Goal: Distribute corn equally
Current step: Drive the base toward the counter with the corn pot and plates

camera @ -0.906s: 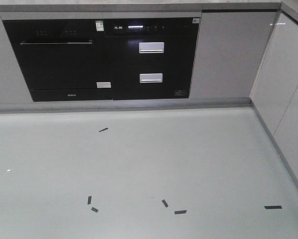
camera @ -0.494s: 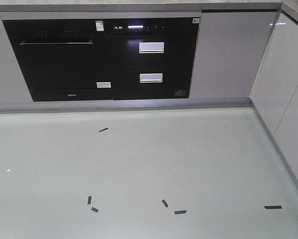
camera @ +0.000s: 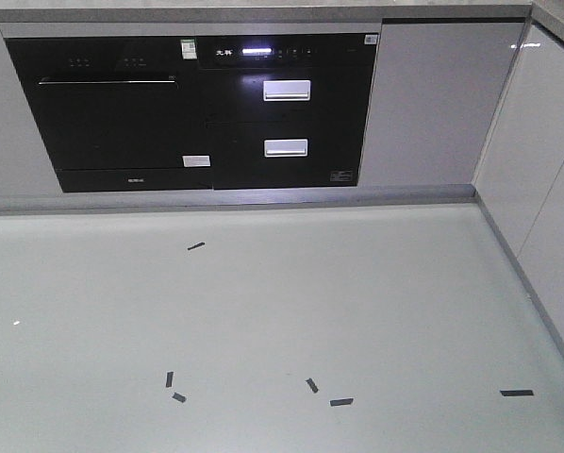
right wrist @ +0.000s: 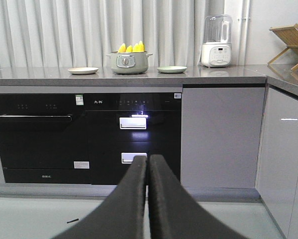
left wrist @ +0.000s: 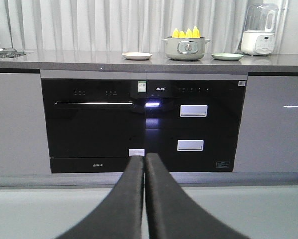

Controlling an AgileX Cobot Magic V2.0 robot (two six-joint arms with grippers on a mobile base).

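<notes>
Nothing on the floor (camera: 263, 311) has moved in the last second, so I have not started the job. My left gripper (left wrist: 144, 158) and right gripper (right wrist: 148, 158) are both pinched tight, holding nothing. The corn (left wrist: 186, 33) stands in a pot (left wrist: 187, 49) on the counter (left wrist: 64, 59), between a pale plate (left wrist: 136, 56) and a green plate (left wrist: 227, 57), far from me. The oven (left wrist: 89, 124) stickers are too small to read.

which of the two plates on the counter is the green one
The right plate, between the pot and the white appliance, is pale green; the left plate on the pot's other side is cream.
</notes>
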